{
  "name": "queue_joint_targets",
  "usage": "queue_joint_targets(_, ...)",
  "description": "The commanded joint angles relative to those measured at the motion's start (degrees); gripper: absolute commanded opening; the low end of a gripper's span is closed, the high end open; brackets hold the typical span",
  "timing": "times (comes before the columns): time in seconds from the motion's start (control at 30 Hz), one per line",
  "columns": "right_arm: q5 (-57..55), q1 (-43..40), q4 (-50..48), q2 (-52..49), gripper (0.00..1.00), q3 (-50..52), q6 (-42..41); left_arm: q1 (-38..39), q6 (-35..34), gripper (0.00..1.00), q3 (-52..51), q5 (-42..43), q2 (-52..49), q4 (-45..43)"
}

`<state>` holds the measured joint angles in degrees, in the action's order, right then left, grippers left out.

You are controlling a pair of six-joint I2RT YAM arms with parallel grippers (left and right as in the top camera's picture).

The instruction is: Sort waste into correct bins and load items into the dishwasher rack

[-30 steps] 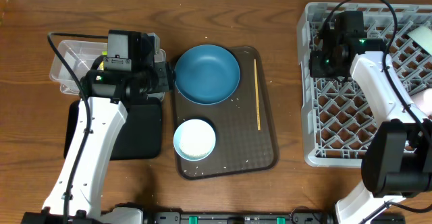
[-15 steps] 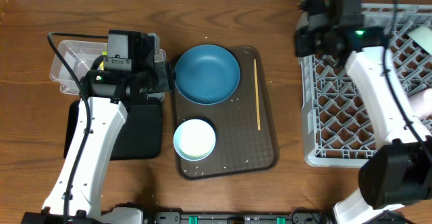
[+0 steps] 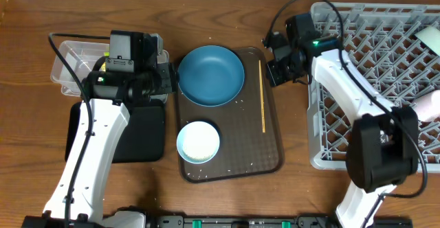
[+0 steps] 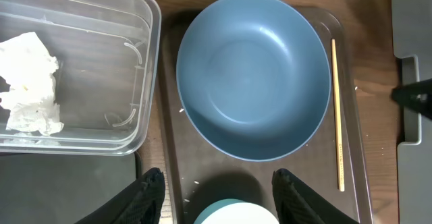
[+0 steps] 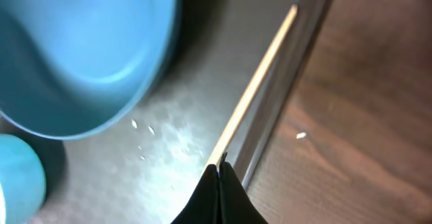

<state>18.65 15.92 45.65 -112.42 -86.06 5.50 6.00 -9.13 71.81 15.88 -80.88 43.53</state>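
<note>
Dishwasher rack [image 3: 330, 139], the light-grey pegged crate, fills the right side of the table, with the right arm stretched across its near-left corner. A pink cup [image 3: 430, 106] lies in it at the right edge, and a pale item in the far right corner is cut off by the frame, so what it is cannot be told

Next in size, the brown serving tray [image 3: 234, 152] sits at the middle of the table, just left of the rack. To its left lies the black tray [image 3: 144, 135], and beyond that the clear tub [image 3: 65, 56], partly hidden by the left arm

On the far half of the serving tray rests the dark-blue dish [image 3: 211, 75], upright and empty. Nearer on the same tray stands the mint-rimmed bowl [image 3: 198, 142], close to the dish but apart from it

The left gripper [image 4: 219, 197] hovers by the left rim of the dish; its fingers [image 4: 152, 197] stand about half apart with nothing held between them. The right gripper [image 3: 275, 66] hangs over the far right corner of the serving tray with its jaws fully closed. In the right wrist view its tips [image 5: 217, 183] seem to meet right at one end of the wooden stick [image 3: 261, 96], but they are still clear of it, off to its right. The stick lies flat along the right side of the tray, beside the dish

A crumpled paper scrap [image 4: 30, 82] sits inside the clear tub. Loose rice grains [image 5: 142, 126] dot the serving tray near the dish, and one lies on the bare table
</note>
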Motion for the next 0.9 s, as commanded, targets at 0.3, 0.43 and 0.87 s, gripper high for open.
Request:
queue_joint_targets(0.3,1.2,1.9,2.0,-8.0,0.01,0.1,0.8,-0.3,0.3,0.54,-0.2,-0.5,-0.3,0.2)
queue_joint_targets(0.43,-5.6,1.9,1.5,-9.3,0.01,0.1,-0.1,-0.3,0.3,0.54,-0.2,-0.5,-0.3,0.2)
queue_joint_targets(0.87,-21.9,1.5,1.5,-9.4,0.01,0.1,-7.2,-0.3,0.3,0.54,-0.2,-0.5,-0.3,0.2)
